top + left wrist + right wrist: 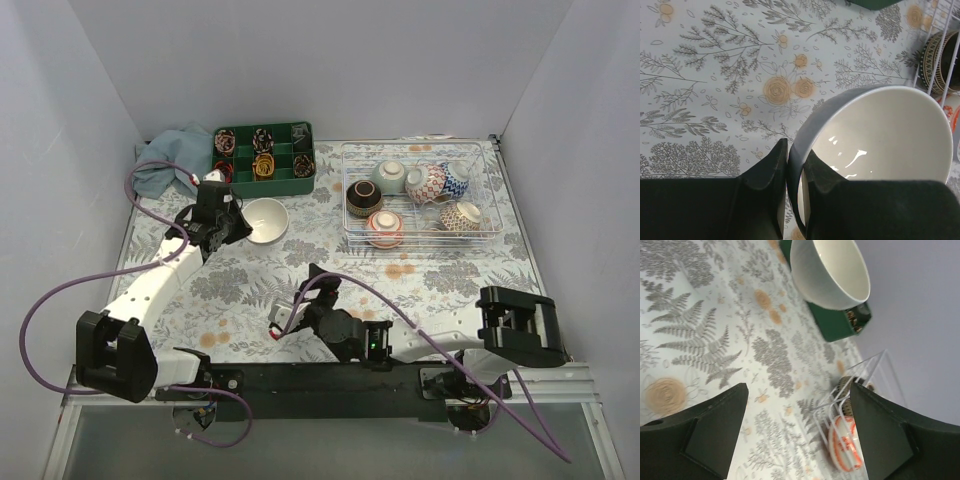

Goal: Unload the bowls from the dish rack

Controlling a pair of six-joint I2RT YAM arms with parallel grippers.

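The left gripper (226, 222) is pinching the white bowl (266, 220) by its rim, jaws nearly closed, toward the far-left corner just in front of the green tray (262, 152). So thin a hold is risking a swivel or slip if it lets go too high. That arm is stretching forward, wrist tipped down. The right gripper (286, 322) is gaping wide, empty, high over the middle of the table. The dish rack (346, 200) is sitting toward the far-right corner, holding the other bowls (425, 183).

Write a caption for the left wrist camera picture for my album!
Left gripper pinching the rim of the white bowl over the flowery tablecloth, dish rack at right.
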